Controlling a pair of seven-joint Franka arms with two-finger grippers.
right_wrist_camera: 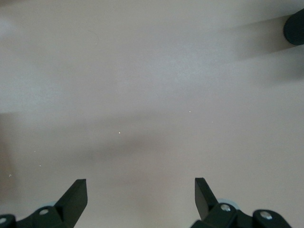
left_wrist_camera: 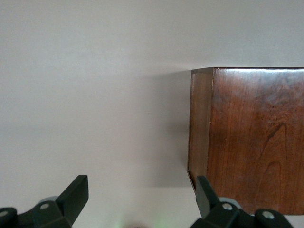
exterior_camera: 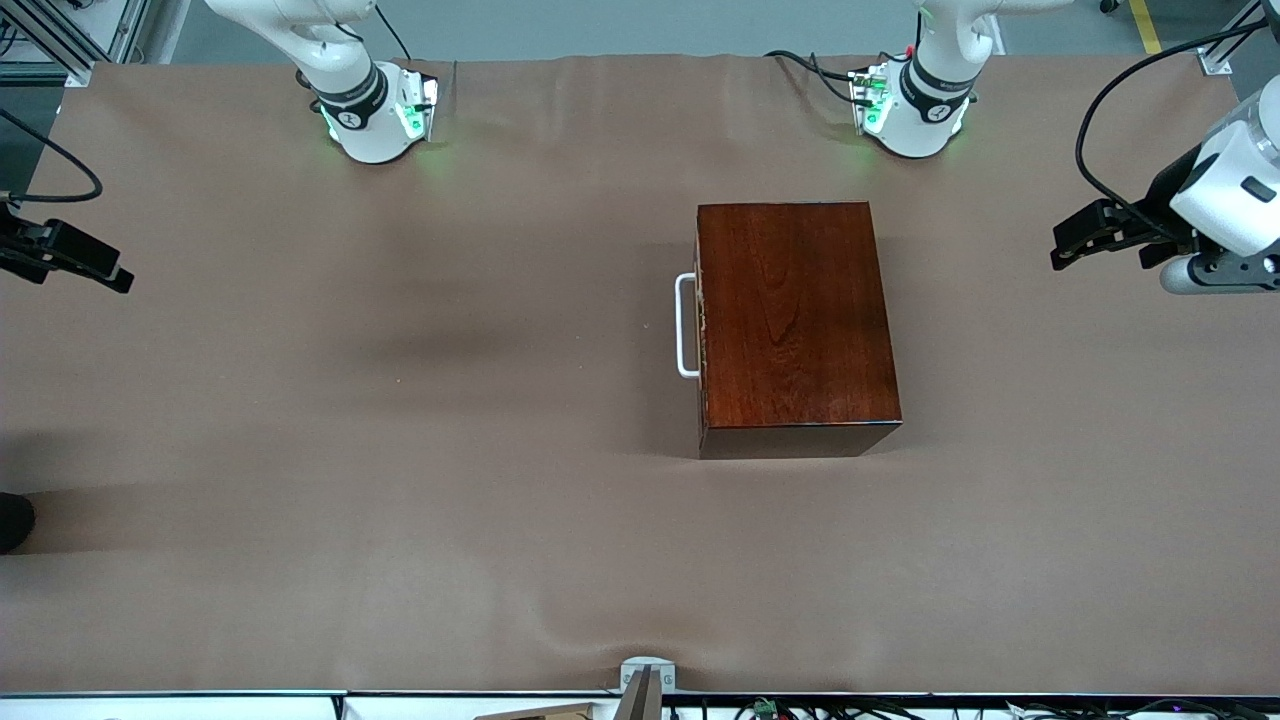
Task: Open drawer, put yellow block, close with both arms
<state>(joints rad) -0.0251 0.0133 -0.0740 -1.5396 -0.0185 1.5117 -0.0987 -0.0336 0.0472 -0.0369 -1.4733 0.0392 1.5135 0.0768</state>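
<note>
The glossy reddish-brown wooden box (exterior_camera: pixel 795 310) stands near the middle of the table. Its drawer (exterior_camera: pixel 702 330) is shut, and the white U-shaped handle (exterior_camera: pixel 686 325) faces the right arm's end of the table. The yellow block is out of view. My left gripper (exterior_camera: pixel 1068 243) hangs open over the table's edge at the left arm's end, apart from the box. In the left wrist view the left gripper (left_wrist_camera: pixel 141 183) holds nothing, with a corner of the box (left_wrist_camera: pixel 251 137) ahead. My right gripper (exterior_camera: pixel 110 275) (right_wrist_camera: pixel 141 185) stands open and empty over bare cloth at the right arm's end.
Brown cloth (exterior_camera: pixel 400 420) covers the whole table. The arm bases (exterior_camera: pixel 375 110) (exterior_camera: pixel 915 110) stand along the edge farthest from the front camera. A dark round object (exterior_camera: pixel 12 520) (right_wrist_camera: pixel 294 28) sits at the table's edge at the right arm's end. A small grey mount (exterior_camera: pixel 645 680) sits at the nearest edge.
</note>
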